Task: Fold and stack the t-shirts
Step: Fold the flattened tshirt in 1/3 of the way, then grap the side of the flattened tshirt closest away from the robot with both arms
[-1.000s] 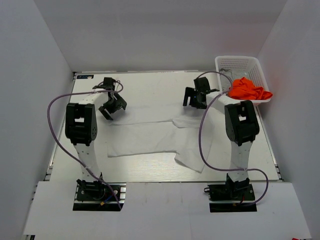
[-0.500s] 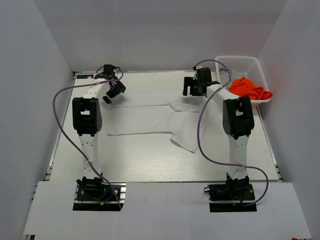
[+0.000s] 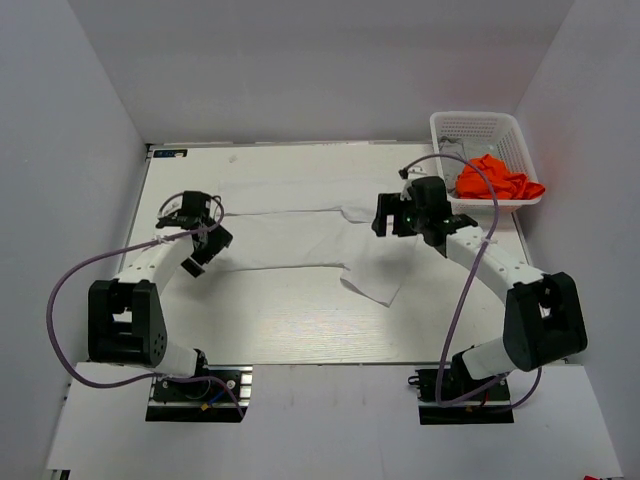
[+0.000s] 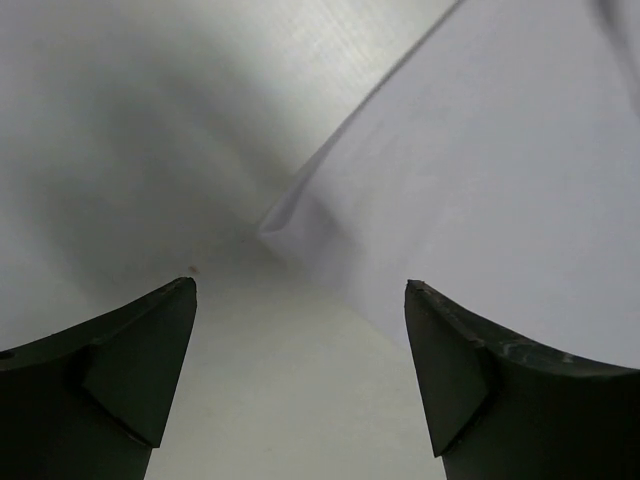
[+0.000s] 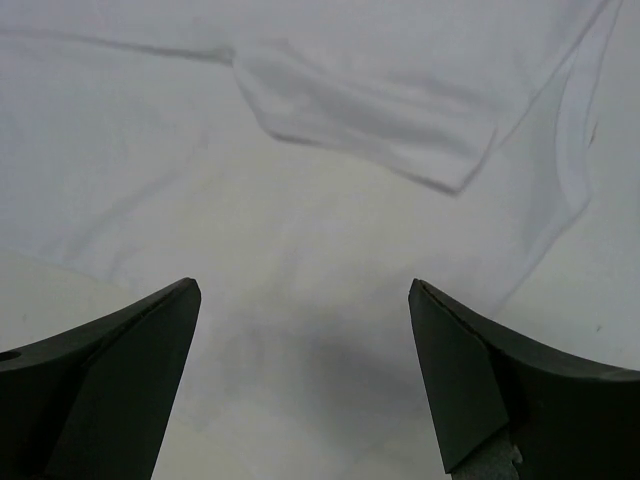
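Left gripper [image 4: 300, 284]: spread, empty, at edge of large plain white cloth t-shirt [image 3: 290, 240].
Right gripper [image 5: 301, 284]: spread, empty, above it.
Bright orange t-shirt [image 3: 497, 180]: in white lattice basket [image 3: 478, 126].

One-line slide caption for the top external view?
Both open, left gripper and right gripper hover over the white t-shirt laid on the table; orange t-shirt sits in the basket, far right.

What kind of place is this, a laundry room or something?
More likely a robotics lab test booth: plain white walls box in a table, a left arm and right arm are bolted at its near edge, with a white t-shirt and a basket holding an orange shirt.
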Robot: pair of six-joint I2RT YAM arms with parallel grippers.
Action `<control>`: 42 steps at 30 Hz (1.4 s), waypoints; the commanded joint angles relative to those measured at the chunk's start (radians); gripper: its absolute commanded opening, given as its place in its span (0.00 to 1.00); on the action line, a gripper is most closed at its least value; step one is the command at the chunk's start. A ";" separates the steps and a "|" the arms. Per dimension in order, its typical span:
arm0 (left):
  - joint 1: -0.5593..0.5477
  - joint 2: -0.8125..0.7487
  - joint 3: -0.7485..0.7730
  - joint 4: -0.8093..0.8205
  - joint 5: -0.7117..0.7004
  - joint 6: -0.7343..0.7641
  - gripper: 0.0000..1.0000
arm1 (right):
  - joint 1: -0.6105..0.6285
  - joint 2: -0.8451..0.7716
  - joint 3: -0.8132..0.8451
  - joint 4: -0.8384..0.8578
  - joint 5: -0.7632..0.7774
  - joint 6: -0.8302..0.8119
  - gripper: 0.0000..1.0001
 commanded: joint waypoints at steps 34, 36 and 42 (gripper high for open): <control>0.004 0.105 -0.185 0.141 0.018 -0.074 0.00 | 0.251 -0.108 -0.337 -0.268 0.066 0.299 0.83; 0.004 0.114 -0.176 0.129 0.018 -0.074 0.00 | 0.251 -0.075 -0.327 -0.245 0.100 0.332 0.69; 0.004 0.114 -0.144 0.101 0.018 -0.065 0.00 | 0.251 -0.080 -0.284 -0.236 0.175 0.366 0.00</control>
